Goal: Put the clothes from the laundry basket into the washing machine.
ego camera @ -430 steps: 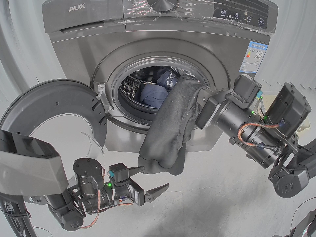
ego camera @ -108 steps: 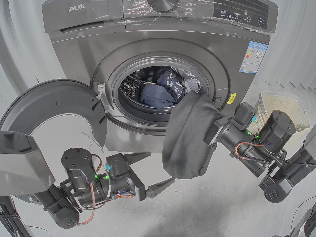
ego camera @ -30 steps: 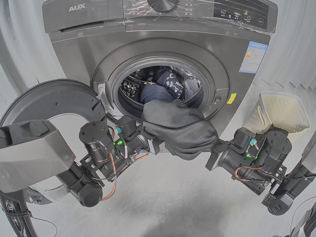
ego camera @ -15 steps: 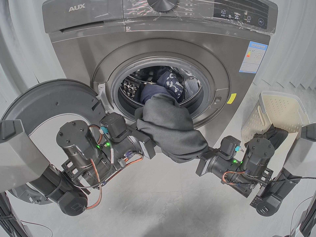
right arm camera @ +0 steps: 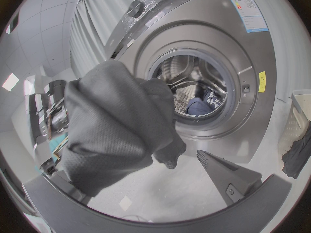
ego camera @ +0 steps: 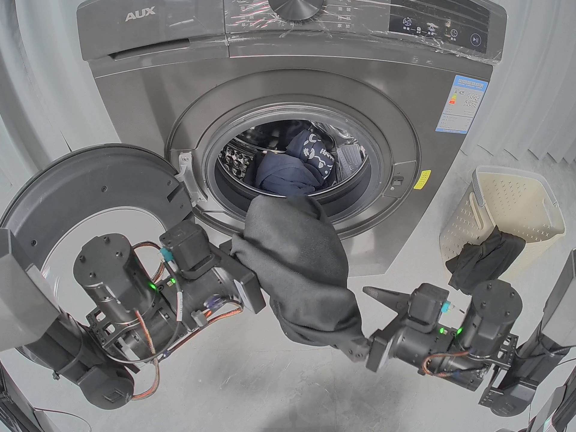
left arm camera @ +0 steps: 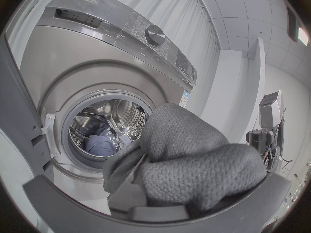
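While the left hand [ego camera: 264,266] grips the grey sweater [ego camera: 294,259] just below the washing machine's [ego camera: 180,91] open mouth, the right hand [ego camera: 360,322] gapes wide, one finger touching its lower end. Loading step, I'd say; next, lift it over the lip into the drum

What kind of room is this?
Probably a laundry room: a washing machine with its door open, clothes inside it, and a laundry basket on the floor beside it.
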